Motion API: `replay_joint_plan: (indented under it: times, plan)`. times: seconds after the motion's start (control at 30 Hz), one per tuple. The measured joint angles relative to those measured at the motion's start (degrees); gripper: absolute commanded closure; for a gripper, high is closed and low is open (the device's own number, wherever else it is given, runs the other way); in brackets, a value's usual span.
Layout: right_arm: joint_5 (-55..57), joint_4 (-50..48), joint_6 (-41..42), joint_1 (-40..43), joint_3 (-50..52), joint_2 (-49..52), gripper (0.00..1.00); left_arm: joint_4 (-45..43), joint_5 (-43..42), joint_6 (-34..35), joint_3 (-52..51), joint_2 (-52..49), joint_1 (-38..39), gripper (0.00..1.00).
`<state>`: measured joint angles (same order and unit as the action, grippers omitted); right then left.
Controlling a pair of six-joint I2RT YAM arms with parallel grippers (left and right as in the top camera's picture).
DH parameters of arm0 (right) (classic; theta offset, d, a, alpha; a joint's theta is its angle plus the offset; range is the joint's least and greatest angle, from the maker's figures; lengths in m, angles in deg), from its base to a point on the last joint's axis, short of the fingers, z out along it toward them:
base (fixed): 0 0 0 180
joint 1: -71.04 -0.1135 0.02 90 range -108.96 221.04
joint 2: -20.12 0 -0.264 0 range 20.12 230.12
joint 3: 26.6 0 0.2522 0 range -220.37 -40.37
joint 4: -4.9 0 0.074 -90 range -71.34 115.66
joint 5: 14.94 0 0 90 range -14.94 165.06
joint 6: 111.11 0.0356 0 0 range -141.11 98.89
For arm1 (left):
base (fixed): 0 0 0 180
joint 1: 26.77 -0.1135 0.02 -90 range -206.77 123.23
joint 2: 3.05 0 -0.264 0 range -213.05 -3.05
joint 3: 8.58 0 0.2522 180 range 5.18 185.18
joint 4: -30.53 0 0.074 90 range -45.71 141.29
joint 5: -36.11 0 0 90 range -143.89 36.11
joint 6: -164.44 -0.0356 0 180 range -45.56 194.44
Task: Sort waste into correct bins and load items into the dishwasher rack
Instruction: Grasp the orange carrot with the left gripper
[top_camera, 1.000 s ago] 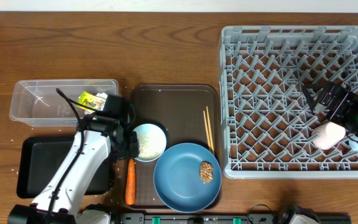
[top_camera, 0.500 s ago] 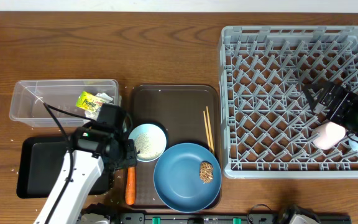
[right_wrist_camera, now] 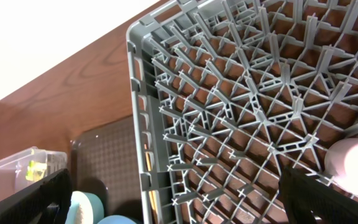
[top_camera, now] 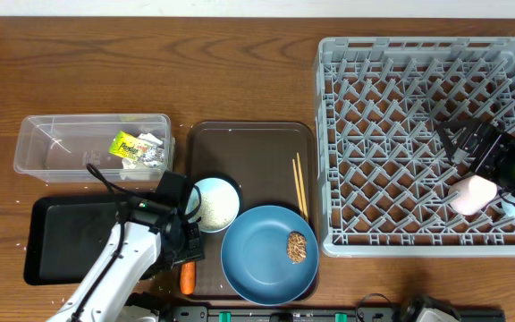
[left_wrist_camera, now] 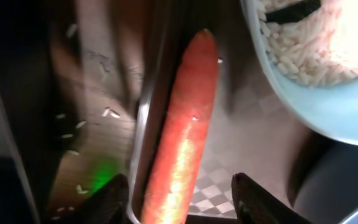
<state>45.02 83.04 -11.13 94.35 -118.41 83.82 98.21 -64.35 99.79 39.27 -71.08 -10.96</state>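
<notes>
The waste-sorting step looks to be in hand. The left end effector [left_wrist_camera: 185,202] hangs low over the small orange carrot [left_wrist_camera: 182,137]. Its two fingers [left_wrist_camera: 114,199] are spread to either side of the thicker end without pressing on it, so nothing is grasped yet. The carrot lies lengthwise against the left rim of the dark brown serving tray [top_camera: 253,143], just beside the small light-blue cup [top_camera: 215,202] of white rice.

The next move, I'd say, calls for settling lower and clenching squarely across the carrot without catching the tray's rim. It would then carry it to the shallow black rectangular tray [top_camera: 61,241] close by on the desk [top_camera: 240,72], since the clear rectangular plastic tub [top_camera: 52,148] holds the yellow-green printed wrapper [top_camera: 132,145].

The right end effector [right_wrist_camera: 176,186] sits released and empty above the large grey plastic dishwasher rack [right_wrist_camera: 229,93], with a small white-pink cup [right_wrist_camera: 356,162] beside it.
</notes>
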Motion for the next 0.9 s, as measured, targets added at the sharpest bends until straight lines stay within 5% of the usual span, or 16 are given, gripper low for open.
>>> replay_joint_plan:
  times: [0.4, 0.9]
  plan:
    - [0.1, 0.0, 0.0, 0.0, 0.0, 0.0, 0.01, -3.3, -5.2, 0.6, -3.6, 0.0, 0.0, 0.42]
    - [0.1, 0.1, 0.0, 0.0, 0.0, 0.0, 0.01, -5.6, -6.3, 5.7, -4.3, -7.7, 0.0, 0.63]
